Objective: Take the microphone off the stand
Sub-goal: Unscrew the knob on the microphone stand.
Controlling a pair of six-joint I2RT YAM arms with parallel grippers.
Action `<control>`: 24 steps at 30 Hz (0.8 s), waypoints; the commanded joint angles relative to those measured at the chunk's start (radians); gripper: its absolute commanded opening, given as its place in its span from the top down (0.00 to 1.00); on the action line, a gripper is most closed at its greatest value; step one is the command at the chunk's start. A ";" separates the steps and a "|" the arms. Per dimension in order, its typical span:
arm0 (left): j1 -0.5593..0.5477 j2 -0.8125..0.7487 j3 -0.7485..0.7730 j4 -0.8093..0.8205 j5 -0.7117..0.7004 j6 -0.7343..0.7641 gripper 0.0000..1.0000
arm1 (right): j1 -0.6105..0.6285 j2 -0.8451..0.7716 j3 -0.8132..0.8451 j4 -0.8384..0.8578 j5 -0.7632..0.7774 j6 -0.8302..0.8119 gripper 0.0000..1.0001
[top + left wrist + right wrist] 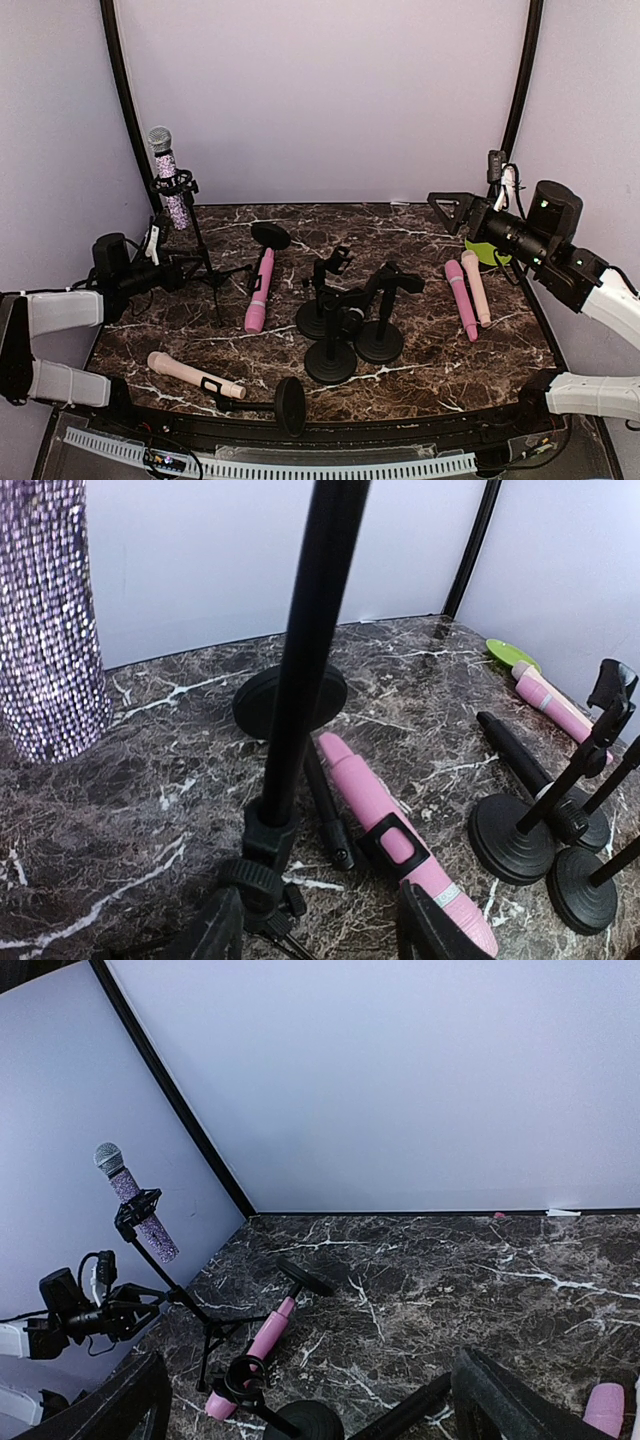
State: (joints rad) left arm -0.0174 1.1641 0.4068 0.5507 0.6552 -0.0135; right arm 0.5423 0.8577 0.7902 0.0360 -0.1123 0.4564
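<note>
Microphone [167, 178] in tripod stand [201, 243] far left, three round-base stands [341, 332] centre

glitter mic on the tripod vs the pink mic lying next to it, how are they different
The glitter microphone is tilted, head up, raised off the table in the tripod stand's clip; the pink microphone lies flat on it. The glitter microphone is sparkly purple with a grey mesh head; the pink microphone is smooth and plain. Both sit in a stand's clip.
</note>
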 commanded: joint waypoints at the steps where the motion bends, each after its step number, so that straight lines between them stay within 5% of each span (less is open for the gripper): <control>1: -0.003 0.036 0.050 -0.057 -0.026 0.079 0.47 | -0.006 -0.012 -0.006 0.015 -0.003 -0.011 0.01; 9: -0.003 0.047 0.059 -0.035 -0.070 0.113 0.51 | -0.005 -0.016 -0.007 0.010 0.000 -0.014 0.01; 24: 0.001 0.105 0.109 -0.052 -0.045 0.127 0.74 | -0.005 -0.019 -0.002 -0.001 0.001 -0.017 0.01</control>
State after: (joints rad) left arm -0.0170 1.2633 0.4900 0.4995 0.5903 0.0978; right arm 0.5423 0.8536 0.7902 0.0128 -0.1123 0.4500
